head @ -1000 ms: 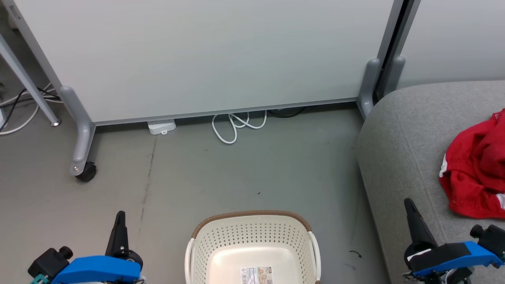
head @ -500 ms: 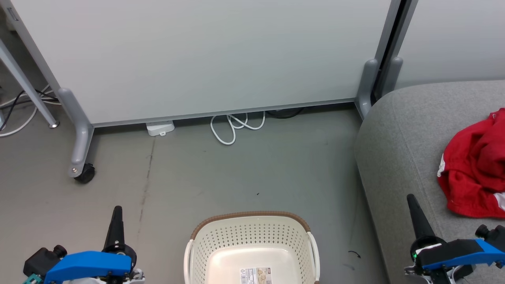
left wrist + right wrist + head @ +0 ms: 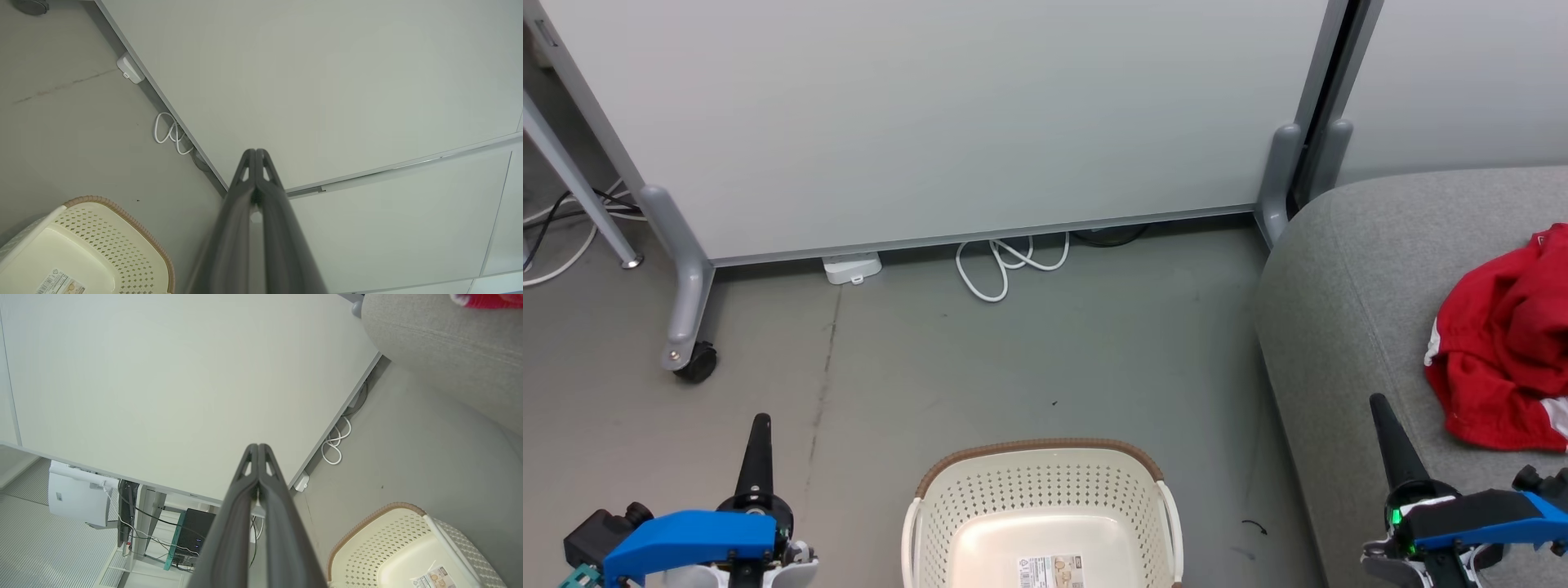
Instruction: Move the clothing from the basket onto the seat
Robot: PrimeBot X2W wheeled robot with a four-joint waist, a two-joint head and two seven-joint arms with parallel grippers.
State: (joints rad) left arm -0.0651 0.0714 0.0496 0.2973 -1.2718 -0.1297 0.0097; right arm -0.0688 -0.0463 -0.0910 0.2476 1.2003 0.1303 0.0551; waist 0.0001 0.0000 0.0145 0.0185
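Between the two end effectors, on the floor (image 3: 1013, 359), stands the basket (image 3: 1037, 447), its bare bottom showing a paper label (image 3: 1052, 568). To the basket's left hangs the left end effector (image 3: 759, 425), fingers pressed together and pointing toward the partition (image 3: 931, 122) (the left wrist view shows the two tips meeting). To the basket's right, the right end effector (image 3: 1378, 404) is likewise closed with nothing between its fingers, and it sits over the near edge of the seat (image 3: 1339, 310). Ahead and to the right of it, the clothing (image 3: 1503, 359) lies crumpled on the seat, well apart from the basket. Beyond the left end effector's tip a white cable (image 3: 996, 273) loops at the partition's foot, with a caster (image 3: 696, 363) off to its left.
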